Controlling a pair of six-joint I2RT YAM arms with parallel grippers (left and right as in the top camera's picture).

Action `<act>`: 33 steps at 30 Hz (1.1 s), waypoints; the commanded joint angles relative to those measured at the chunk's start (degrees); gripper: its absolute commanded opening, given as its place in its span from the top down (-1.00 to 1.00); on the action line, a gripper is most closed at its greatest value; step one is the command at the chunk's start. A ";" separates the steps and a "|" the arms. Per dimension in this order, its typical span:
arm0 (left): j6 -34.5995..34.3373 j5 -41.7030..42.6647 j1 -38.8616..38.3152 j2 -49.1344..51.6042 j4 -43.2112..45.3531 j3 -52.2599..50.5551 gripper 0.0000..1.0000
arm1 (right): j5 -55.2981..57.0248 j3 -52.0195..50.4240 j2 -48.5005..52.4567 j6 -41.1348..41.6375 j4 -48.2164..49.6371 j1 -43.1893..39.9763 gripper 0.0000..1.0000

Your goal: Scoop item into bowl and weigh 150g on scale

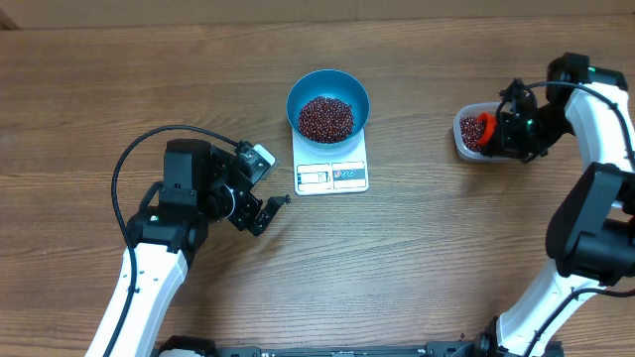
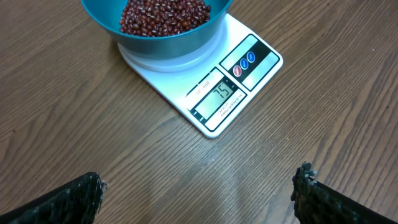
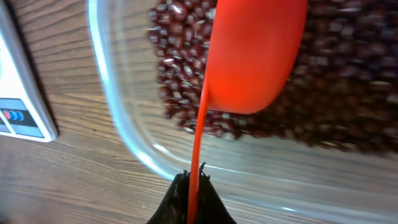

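Note:
The blue bowl (image 1: pixel 328 103) (image 2: pixel 163 38) stands on the white scale (image 1: pixel 331 170) (image 2: pixel 231 93) at the table's middle back, holding a heap of dark red-brown beans (image 1: pixel 325 118) (image 2: pixel 163 15). More beans (image 3: pixel 339 74) (image 1: pixel 469 130) fill a clear plastic tub (image 1: pixel 470 135) (image 3: pixel 127 124) at the right. My right gripper (image 3: pixel 194 177) (image 1: pixel 501 131) is shut on the handle of a red scoop (image 3: pixel 252 56) (image 1: pixel 484 128) whose bowl hangs over the tub's beans. My left gripper (image 2: pixel 199 183) (image 1: pixel 261 211) is open and empty over bare wood, in front and left of the scale.
The scale's display window (image 2: pixel 217 98) faces the front. The left arm's black cable (image 1: pixel 149 149) loops over the wood at the left. Both white arms reach in from the front corners.

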 commanded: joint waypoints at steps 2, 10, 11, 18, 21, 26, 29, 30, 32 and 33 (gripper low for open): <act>-0.55 -0.15 -0.11 -0.02 0.15 0.02 -1.00 | -1.97 -2.43 1.60 -0.68 0.94 2.58 0.92; -0.55 -0.15 -0.11 -0.02 0.15 0.02 -0.99 | -8.50 -2.40 1.60 -0.66 0.90 -1.16 0.92; -0.55 -0.15 -0.11 -0.02 0.15 0.02 -0.99 | -8.68 -2.40 1.57 -0.68 0.76 -1.92 0.92; -0.55 -0.17 -0.11 -0.02 0.17 0.02 -0.99 | -18.43 -2.40 1.57 -3.56 0.11 -8.15 0.92; -0.55 -0.17 -0.11 -0.02 0.15 0.02 -0.99 | -20.06 -2.40 1.57 -3.69 -0.70 -10.12 0.92; -0.55 -0.17 -0.11 -0.02 0.15 0.02 -0.99 | -27.58 -2.29 1.57 -8.28 -3.56 -13.20 0.92; -0.55 -0.15 -0.11 -0.02 0.15 0.02 -1.00 | -31.43 -2.19 1.51 -11.06 -5.99 -15.08 0.93; -0.55 -0.17 -0.11 -0.02 0.15 0.02 -0.99 | -31.43 -2.19 1.46 -11.06 -6.34 -15.52 0.92; -0.55 -0.15 -0.11 -0.02 0.15 0.02 -0.99 | -31.43 -2.19 1.16 -11.23 -6.97 -16.11 0.92; -0.55 -0.17 -0.11 -0.02 0.15 0.02 -0.99 | -31.45 -2.19 0.92 -11.21 -7.19 -16.33 0.92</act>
